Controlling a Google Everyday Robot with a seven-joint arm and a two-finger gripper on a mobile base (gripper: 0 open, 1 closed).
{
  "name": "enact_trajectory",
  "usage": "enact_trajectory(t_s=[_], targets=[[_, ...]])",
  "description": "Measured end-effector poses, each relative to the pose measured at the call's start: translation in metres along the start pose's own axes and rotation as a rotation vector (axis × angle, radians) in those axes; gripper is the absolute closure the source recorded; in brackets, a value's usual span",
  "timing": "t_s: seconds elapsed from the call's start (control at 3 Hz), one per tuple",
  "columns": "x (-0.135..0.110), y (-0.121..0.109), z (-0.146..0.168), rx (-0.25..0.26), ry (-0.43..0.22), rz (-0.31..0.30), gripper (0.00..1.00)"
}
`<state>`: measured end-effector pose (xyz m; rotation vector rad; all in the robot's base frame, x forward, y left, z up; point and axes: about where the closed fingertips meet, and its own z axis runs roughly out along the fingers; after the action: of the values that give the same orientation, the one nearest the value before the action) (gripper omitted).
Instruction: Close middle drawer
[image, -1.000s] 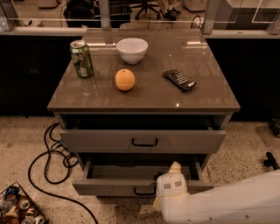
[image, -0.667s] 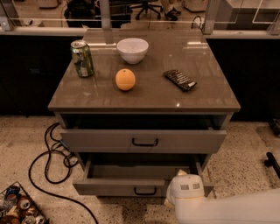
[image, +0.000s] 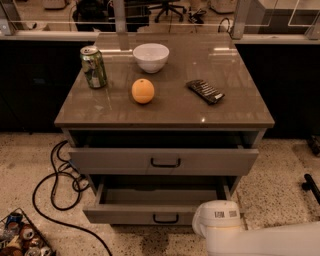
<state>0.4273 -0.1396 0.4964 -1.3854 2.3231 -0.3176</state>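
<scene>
The middle drawer (image: 150, 216) is pulled out well past the cabinet front, its grey-beige front and black bar handle (image: 165, 218) facing me low in the view. The topmost drawer (image: 165, 161) above it stands slightly open. The lowest drawer is hidden. My white arm (image: 218, 225) reaches in from the bottom right, its rounded end just in front of the middle drawer's right end. My gripper is at the arm's rounded end.
On the cabinet top (image: 210, 112) sit a green can (image: 94, 67), a white bowl (image: 151, 57), an orange (image: 143, 91) and a dark snack packet (image: 205, 91). A black cable (image: 55, 187) loops on the floor at left. A basket of cans (image: 22, 237) is at bottom left.
My arm has shifted to the right and slightly down along the middle drawer's front. Both drawers stand as far out as before.
</scene>
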Motion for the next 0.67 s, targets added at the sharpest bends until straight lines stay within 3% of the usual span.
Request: enact_trajectory(t_s=[0.33, 0.67], targets=[[0.000, 0.000, 0.001, 0.000, 0.000, 0.000, 0.99], [0.004, 0.013, 0.016, -0.015, 0.007, -0.015, 1.00]])
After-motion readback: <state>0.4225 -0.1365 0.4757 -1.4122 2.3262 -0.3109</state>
